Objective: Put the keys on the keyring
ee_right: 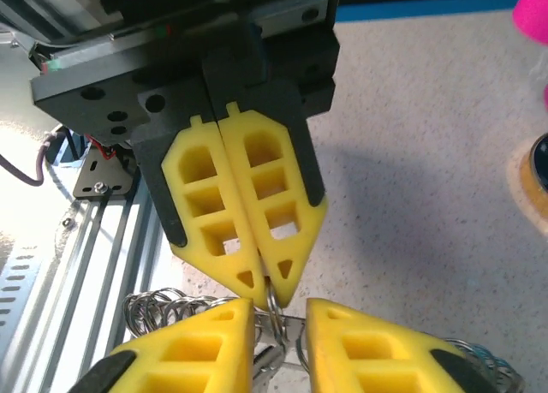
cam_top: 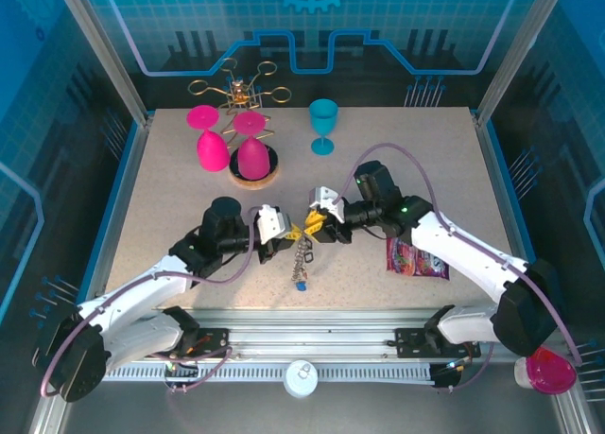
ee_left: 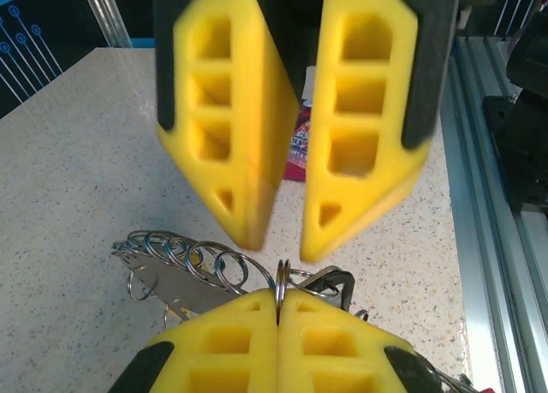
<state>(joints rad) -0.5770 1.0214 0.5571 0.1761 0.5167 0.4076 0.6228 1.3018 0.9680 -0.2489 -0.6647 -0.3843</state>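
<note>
The keyring (ee_left: 279,280) is a string of linked silver split rings. My left gripper (ee_left: 278,306) is shut on one of those rings, edge-on between its yellow pads. The other rings (ee_left: 184,254) trail off to the left above the table. My right gripper (ee_right: 279,318) is open, its fingers either side of the pinched ring (ee_right: 276,306) with a gap on both sides. It faces the left gripper (ee_right: 274,283) tip to tip. In the top view both grippers (cam_top: 288,234) (cam_top: 317,224) meet mid-table, and the keys (cam_top: 302,260) hang below them, a blue head (cam_top: 301,285) lowest.
Two upturned pink goblets (cam_top: 206,143) and a round wooden coaster (cam_top: 253,176) stand at the back left. A gold wire rack (cam_top: 241,89) is behind them and a teal goblet (cam_top: 323,127) to their right. A snack packet (cam_top: 416,259) lies under the right arm.
</note>
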